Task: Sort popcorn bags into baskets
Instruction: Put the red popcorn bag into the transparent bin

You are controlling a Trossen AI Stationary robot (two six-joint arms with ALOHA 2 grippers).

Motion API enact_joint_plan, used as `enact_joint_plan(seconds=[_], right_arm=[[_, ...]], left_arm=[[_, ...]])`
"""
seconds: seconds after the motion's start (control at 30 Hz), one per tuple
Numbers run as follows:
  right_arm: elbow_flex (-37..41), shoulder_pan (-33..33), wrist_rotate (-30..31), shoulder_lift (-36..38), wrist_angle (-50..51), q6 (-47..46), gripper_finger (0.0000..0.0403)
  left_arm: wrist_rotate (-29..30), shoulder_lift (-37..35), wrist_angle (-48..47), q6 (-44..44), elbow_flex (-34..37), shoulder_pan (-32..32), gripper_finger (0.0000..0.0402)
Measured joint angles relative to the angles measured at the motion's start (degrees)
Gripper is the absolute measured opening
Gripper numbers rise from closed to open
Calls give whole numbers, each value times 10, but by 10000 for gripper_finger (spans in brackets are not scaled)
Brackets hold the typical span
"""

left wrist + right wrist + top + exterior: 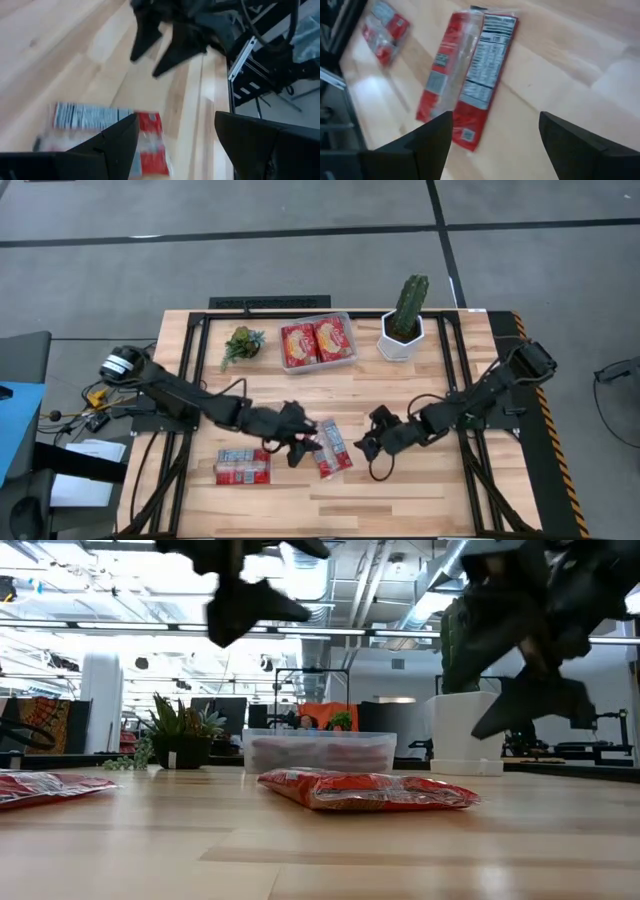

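One popcorn bag [334, 449] lies flat on the table with its printed back up, seen also in the low view [370, 790], the left wrist view [95, 119] and the right wrist view [470, 75]. My left gripper [303, 448] [175, 120] hovers open just left of it. My right gripper [366, 445] [495, 117] hovers open just right of it. Both show raised off the table in the low view. One more bag lies near the left front. The clear tub [345, 360] holds two bags [317, 340] with cream-yellow pictures.
A white hexagonal cactus pot [402, 338] stands right of the tub, and a small green plant [242, 343] stands left of it. The table's near edge [320, 530] runs along bare wood in front of the bags. Black frame rails line both table sides.
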State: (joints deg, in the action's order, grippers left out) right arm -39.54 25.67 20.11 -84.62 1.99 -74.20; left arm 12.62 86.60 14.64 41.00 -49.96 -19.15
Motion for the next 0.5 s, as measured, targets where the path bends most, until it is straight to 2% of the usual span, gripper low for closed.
enact_joint_plan(seconds=[0.13, 0.3, 0.4, 0.5], right_arm=[[3, -22, -6, 0, 0, 37, 317], [3, -34, -21, -4, -10, 42, 317], [3, -42, -46, -20, -51, 54, 317], [3, -57, -94, -45, -140, 83, 317]], left_arm=[[46, -3, 57, 79, 55, -48, 249], [168, -2, 179, 186, 158, -100, 249], [212, -2, 234, 228, 198, -115, 249], [221, -2, 237, 242, 207, -122, 249]])
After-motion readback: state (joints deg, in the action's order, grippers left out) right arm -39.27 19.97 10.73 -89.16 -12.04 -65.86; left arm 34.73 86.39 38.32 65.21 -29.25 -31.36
